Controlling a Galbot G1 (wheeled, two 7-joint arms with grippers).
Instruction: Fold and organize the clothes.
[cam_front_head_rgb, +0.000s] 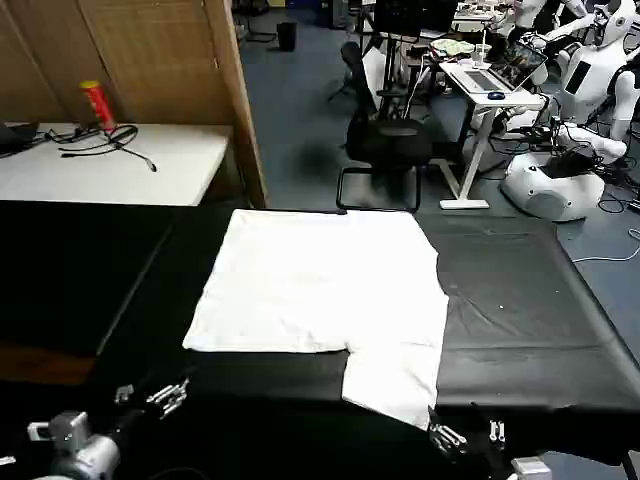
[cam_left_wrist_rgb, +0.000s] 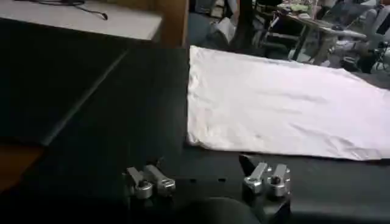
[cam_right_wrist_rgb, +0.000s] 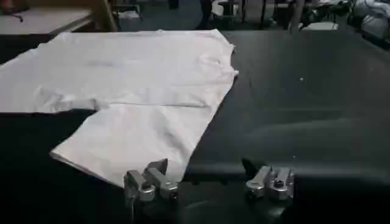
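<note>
Left pincer (cam_front_head_rgb: 150, 397): jaws apart, holding nothing, low over the near left edge of the table, clear of the cloth; its own wrist view (cam_left_wrist_rgb: 207, 181) has the shirt's edge ahead of it.
Right pincer (cam_front_head_rgb: 468, 434): jaws spread, empty, at the near right edge, just beside the shirt's nearest corner; also seen at (cam_right_wrist_rgb: 208, 182).
T-shirt (cam_front_head_rgb: 325, 290): white, lying flat mid-table, partly folded, one flap reaching toward the near edge by the right pincer.
Table (cam_front_head_rgb: 530, 310): black top.
Beyond: black office chair (cam_front_head_rgb: 385, 140); white side table (cam_front_head_rgb: 110, 165) with cables.
</note>
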